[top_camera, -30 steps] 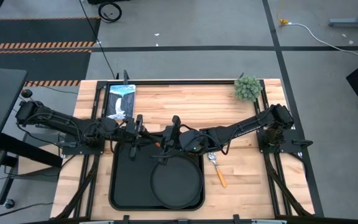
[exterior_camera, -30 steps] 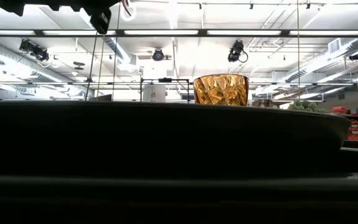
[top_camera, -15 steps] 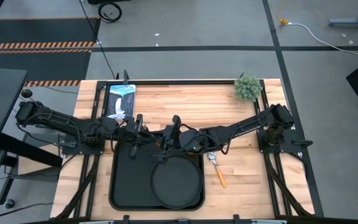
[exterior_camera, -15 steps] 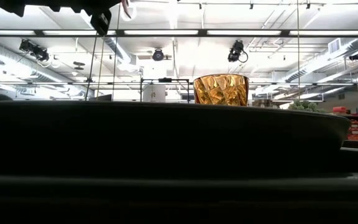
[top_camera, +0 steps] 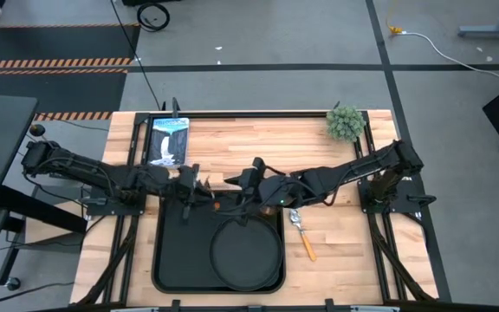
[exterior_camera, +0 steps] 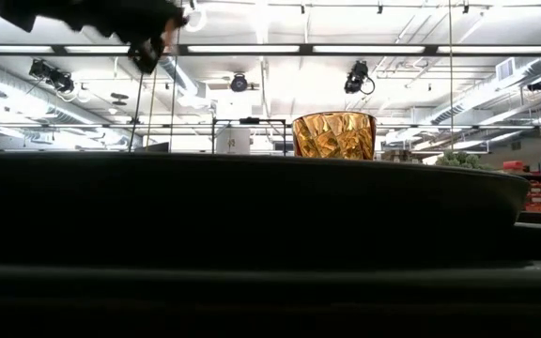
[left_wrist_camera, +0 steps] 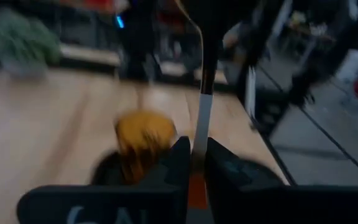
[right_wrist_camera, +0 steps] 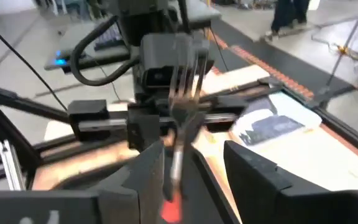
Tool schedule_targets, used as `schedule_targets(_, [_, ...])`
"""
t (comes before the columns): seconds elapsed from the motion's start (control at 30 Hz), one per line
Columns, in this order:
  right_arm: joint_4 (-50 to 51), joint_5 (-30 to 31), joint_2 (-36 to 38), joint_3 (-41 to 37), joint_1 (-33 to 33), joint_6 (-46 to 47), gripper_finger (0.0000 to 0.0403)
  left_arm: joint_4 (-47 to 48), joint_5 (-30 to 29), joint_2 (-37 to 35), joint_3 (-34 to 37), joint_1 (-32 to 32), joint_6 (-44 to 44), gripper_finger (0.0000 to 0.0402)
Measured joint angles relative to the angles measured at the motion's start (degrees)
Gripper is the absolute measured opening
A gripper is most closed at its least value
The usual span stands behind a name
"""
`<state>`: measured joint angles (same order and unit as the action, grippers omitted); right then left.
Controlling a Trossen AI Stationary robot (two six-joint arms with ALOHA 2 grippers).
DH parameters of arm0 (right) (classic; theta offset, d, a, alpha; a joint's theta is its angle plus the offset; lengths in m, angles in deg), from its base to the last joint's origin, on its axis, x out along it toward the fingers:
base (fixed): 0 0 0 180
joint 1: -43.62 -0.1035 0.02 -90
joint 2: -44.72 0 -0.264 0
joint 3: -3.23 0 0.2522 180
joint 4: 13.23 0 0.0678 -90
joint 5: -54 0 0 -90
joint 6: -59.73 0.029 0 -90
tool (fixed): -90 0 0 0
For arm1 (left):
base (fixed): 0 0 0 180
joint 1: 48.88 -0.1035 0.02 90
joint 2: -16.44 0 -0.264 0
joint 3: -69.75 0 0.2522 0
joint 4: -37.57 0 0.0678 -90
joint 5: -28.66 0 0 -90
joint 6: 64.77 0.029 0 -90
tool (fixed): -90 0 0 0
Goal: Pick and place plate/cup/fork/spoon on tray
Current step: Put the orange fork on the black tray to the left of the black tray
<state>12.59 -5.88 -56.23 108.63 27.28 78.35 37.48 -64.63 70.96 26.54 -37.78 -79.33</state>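
Note:
The fork stands upright in the air over the far part of the black tray, tines up, with my left gripper shut on it. My right gripper faces it, open, with its fingers on either side of the fork's red-orange handle. The amber cup stands upright on the tray's far part. The round black plate lies flat on the tray's right half. The spoon lies on the wood just right of the tray. My left gripper pinches the fork between its two fingers where the red-orange handle meets the silver shaft. The fingers come nearly level from the table's left and lie across the fork. The fork is lifted clear, with its shaft rising above the fingers.
A small potted plant stands at the table's far right. A printed card lies at the far left. Bare wood lies to the right of the spoon.
My right gripper has opened, let go of the fork and drawn back toward the table's right edge. The fork stays upright in my left gripper, which has tipped slightly downward.

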Motion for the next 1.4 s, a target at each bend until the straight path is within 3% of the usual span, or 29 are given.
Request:
schedule_targets(0.13, [6.3, 0.0, 0.6, 0.0, -0.6, 3.8, 0.0173, 12.0, 4.1, 0.0, 0.0, 1.9, -6.2, 0.0042])
schedule_targets(0.3, [11.9, 0.2, 0.9, 0.0, -1.3, 6.5, 0.0172, 24.5, 4.4, 0.0, 0.1, 7.8, -15.7, 0.0042])
schedule_targets(0.5, [16.1, 2.0, 0.9, 0.0, -1.3, 6.8, 0.0172, 26.7, 3.8, 0.1, 0.1, 14.2, -28.3, 0.0042])
schedule_targets(0.73, [29.0, 7.4, 0.9, 0.0, -0.5, 11.0, 0.0172, 35.2, -3.2, 4.0, 0.0, 21.2, -44.1, 0.0043])
schedule_targets(0.97, [32.0, 8.9, 0.9, -0.1, 1.1, 11.1, 0.0171, 33.9, -3.3, 9.4, 0.0, 24.3, -51.7, 0.0043])
schedule_targets(1.1, [23.1, 4.8, 0.8, -4.5, 2.0, 7.0, 0.0165, 30.4, -3.3, 10.5, 0.0, 26.8, -52.3, 0.0043])
schedule_targets(1.33, [-13.6, -15.9, -0.3, -16.9, 1.9, -4.2, 0.0158, 24.1, -3.3, 10.4, 0.0, 30.8, -52.1, 0.0043])
schedule_targets(1.4, [-19.1, -18.0, -1.6, -18.7, 1.6, -5.1, 0.0158, 22.5, -3.4, 10.4, 0.0, 31.0, -51.8, 0.0043])
